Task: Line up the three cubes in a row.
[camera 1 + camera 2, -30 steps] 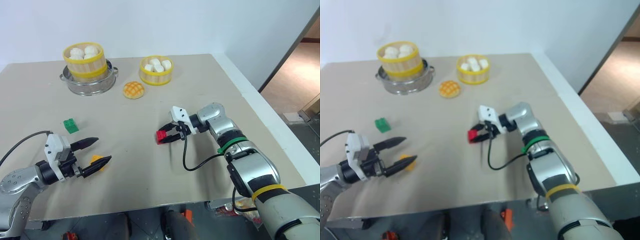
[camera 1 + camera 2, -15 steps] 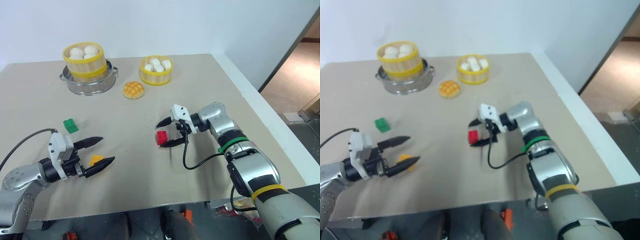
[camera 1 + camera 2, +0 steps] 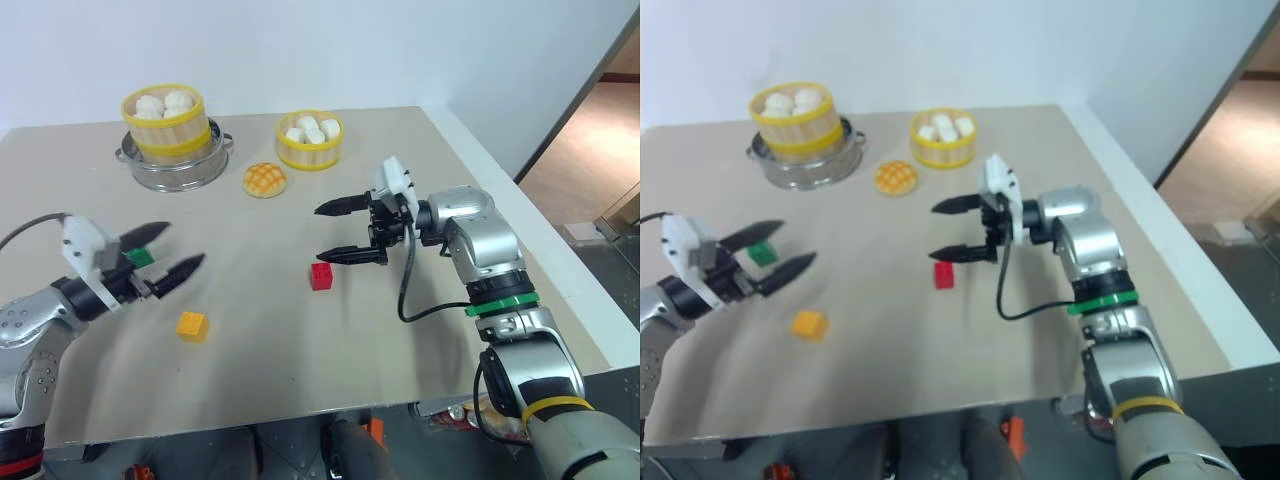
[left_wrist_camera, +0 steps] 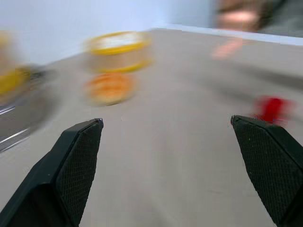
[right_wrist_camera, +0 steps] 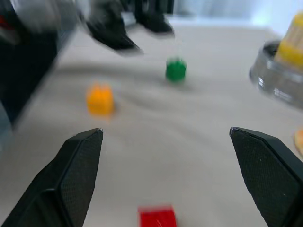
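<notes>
So from the head camera, both cubes that were being handled look set down and the arms are up off the table [image 3: 420, 330]: the right gripper [image 3: 335, 232] hangs with its black fingers spread wide and empty, the red cube [image 3: 321, 276] sitting just below and slightly nearer than its lower finger, not touching. The left gripper [image 3: 165, 250] is also wide open and holding nothing; the orange-yellow cube [image 3: 192, 326] lies below it toward the near edge, and the green cube [image 3: 139, 256] peeks out between its fingers, farther back. My guess is green goes next, since it's off the red–yellow line. Left wrist camera: textured finger pads, blurry red cube near one tip. Right wrist camera: hard, glossy little studded blocks on matte beige tabletop, red nearest between the tips.
</notes>
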`<action>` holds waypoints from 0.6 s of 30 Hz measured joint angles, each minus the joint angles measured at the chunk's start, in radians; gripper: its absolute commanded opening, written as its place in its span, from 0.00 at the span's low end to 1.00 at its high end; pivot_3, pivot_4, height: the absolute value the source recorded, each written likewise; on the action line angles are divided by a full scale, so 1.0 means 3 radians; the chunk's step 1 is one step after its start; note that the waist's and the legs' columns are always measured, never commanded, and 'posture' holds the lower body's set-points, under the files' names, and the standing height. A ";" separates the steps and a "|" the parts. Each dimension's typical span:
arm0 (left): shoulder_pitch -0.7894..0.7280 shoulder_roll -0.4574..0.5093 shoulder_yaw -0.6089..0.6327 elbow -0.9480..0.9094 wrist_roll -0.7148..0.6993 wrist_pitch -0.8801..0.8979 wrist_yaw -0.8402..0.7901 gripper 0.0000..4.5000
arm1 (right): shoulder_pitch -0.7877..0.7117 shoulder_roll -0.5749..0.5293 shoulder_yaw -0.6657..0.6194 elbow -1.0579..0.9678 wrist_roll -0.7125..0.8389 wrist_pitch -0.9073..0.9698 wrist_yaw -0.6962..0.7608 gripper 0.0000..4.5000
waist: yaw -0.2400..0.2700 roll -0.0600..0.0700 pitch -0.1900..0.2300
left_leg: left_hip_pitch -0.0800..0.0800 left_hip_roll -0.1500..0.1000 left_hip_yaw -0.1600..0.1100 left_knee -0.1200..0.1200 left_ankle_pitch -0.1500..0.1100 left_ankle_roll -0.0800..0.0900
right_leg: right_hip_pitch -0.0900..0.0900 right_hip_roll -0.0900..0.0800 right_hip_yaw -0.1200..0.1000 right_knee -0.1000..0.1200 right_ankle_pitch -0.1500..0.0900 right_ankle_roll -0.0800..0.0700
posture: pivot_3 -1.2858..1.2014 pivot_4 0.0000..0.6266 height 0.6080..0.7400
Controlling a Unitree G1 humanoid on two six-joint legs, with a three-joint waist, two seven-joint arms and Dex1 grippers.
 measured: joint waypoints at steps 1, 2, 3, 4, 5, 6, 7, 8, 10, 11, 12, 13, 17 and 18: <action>-0.0017 -0.0022 0.0025 0.0047 0.0046 0.0015 0.0156 1.00 | 0.0052 -0.0002 0.0003 -0.0122 0.0038 0.0085 -0.0046 0.99 | 0.0001 -0.0001 0.0000 | -0.0001 0.0001 -0.0001 0.0001 0.0000 0.0000 | 0.0000 0.0001 0.0000 0.0000 0.0000 0.0000 | 0.52 0.24 1.00; -0.0035 -0.0060 0.0040 0.0050 0.0080 0.0043 0.0288 1.00 | 0.0114 -0.0011 0.0003 -0.0226 0.0059 0.0126 -0.0092 0.99 | 0.0003 -0.0001 0.0000 | -0.0002 0.0000 -0.0001 0.0001 0.0000 0.0000 | 0.0000 0.0001 0.0000 -0.0001 0.0001 0.0001 | 0.52 0.24 1.00; -0.0050 -0.0112 0.0062 0.0049 0.0098 0.0067 0.0425 1.00 | 0.0185 -0.0015 0.0010 -0.0320 0.0078 0.0163 -0.0138 0.99 | 0.0003 -0.0001 0.0000 | -0.0002 -0.0001 0.0000 0.0002 0.0000 0.0000 | 0.0000 0.0000 0.0001 -0.0001 0.0001 0.0002 | 0.52 0.24 1.00; -0.0053 -0.0133 0.0062 0.0036 0.0118 0.0117 0.0543 1.00 | 0.0234 -0.0018 0.0012 -0.0378 0.0091 0.0190 -0.0171 0.99 | 0.0003 -0.0001 0.0000 | -0.0003 -0.0002 0.0001 0.0002 0.0000 0.0000 | 0.0000 -0.0001 0.0002 -0.0002 0.0003 0.0004 | 0.52 0.24 1.00; -0.0053 -0.0153 0.0062 0.0021 0.0136 0.0166 0.0643 1.00 | 0.0271 -0.0026 0.0011 -0.0419 0.0100 0.0208 -0.0203 0.99 | 0.0003 -0.0001 0.0000 | -0.0003 -0.0003 0.0002 0.0003 0.0000 0.0000 | 0.0000 -0.0002 0.0003 -0.0002 0.0003 0.0005 | 0.52 0.24 1.00; -0.0055 -0.0197 0.0064 -0.0019 0.0167 0.0258 0.0818 1.00 | 0.0301 -0.0045 0.0012 -0.0454 0.0110 0.0221 -0.0235 0.99 | 0.0002 -0.0001 0.0000 | -0.0003 -0.0005 0.0004 0.0005 0.0000 0.0000 | 0.0000 -0.0004 0.0004 -0.0002 0.0005 0.0007 | 0.52 0.24 1.00; -0.0057 -0.0232 0.0063 -0.0039 0.0190 0.0312 0.0919 1.00 | 0.0302 -0.0060 0.0012 -0.0459 0.0113 0.0223 -0.0252 0.99 | 0.0002 -0.0002 0.0000 | -0.0003 -0.0006 0.0005 0.0006 0.0000 0.0000 | 0.0000 -0.0004 0.0005 -0.0002 0.0006 0.0009 | 0.52 0.24 1.00; -0.0065 -0.0264 0.0058 -0.0062 0.0208 0.0388 0.1035 1.00 | 0.0302 -0.0079 0.0012 -0.0464 0.0114 0.0223 -0.0279 0.99 | 0.0002 -0.0002 -0.0001 | -0.0003 -0.0006 0.0005 0.0007 0.0000 0.0000 | 0.0001 -0.0004 0.0006 -0.0002 0.0006 0.0009 | 0.52 0.24 1.00; -0.0113 -0.0309 0.0055 -0.0077 0.0222 0.0534 0.1234 1.00 | 0.0302 -0.0095 0.0011 -0.0464 0.0115 0.0214 -0.0301 0.99 | 0.0001 -0.0004 -0.0001 | -0.0003 -0.0007 0.0004 0.0008 0.0000 0.0000 | 0.0001 -0.0003 0.0006 -0.0002 0.0007 0.0010 | 0.52 0.24 1.00; -0.0177 -0.0365 0.0056 -0.0086 0.0236 0.0629 0.1377 1.00 | 0.0302 -0.0108 0.0014 -0.0462 0.0114 0.0193 -0.0301 0.99 | 0.0002 -0.0004 -0.0001 | -0.0002 -0.0007 0.0004 0.0008 0.0000 0.0000 | 0.0001 -0.0003 0.0006 -0.0002 0.0007 0.0010 | 0.52 0.24 1.00; -0.0227 -0.0398 0.0051 -0.0095 0.0256 0.0708 0.1497 1.00 | 0.0301 -0.0114 0.0020 -0.0462 0.0112 0.0165 -0.0301 0.99 | 0.0002 -0.0005 -0.0001 | -0.0003 -0.0007 0.0004 0.0008 0.0000 0.0000 | 0.0001 -0.0002 0.0006 -0.0002 0.0008 0.0011 | 0.52 0.24 1.00; -0.0259 -0.0410 0.0041 -0.0099 0.0281 0.0786 0.1602 1.00 | 0.0301 -0.0120 0.0028 -0.0461 0.0110 0.0133 -0.0299 0.99 | 0.0001 -0.0007 -0.0002 | -0.0002 -0.0007 0.0003 0.0008 0.0000 0.0000 | 0.0002 -0.0001 0.0006 -0.0002 0.0008 0.0011 | 0.52 0.24 1.00; -0.0445 -0.0607 0.0056 -0.0127 0.0319 0.1081 0.2071 1.00 | 0.0297 -0.0145 0.0035 -0.0443 0.0113 0.0097 -0.0305 0.99 | 0.0002 -0.0007 -0.0002 | -0.0004 -0.0007 0.0003 0.0008 0.0000 0.0000 | 0.0002 -0.0002 0.0007 -0.0003 0.0008 0.0012 | 0.52 0.24 1.00; -0.0471 -0.0641 0.0055 -0.0149 0.0330 0.1169 0.2171 1.00 | 0.0292 -0.0145 0.0034 -0.0429 0.0122 0.0117 -0.0314 0.99 | 0.0000 -0.0008 -0.0002 | -0.0005 -0.0007 0.0003 0.0008 0.0000 0.0000 | 0.0001 -0.0002 0.0008 -0.0003 0.0008 0.0012 | 0.52 0.24 1.00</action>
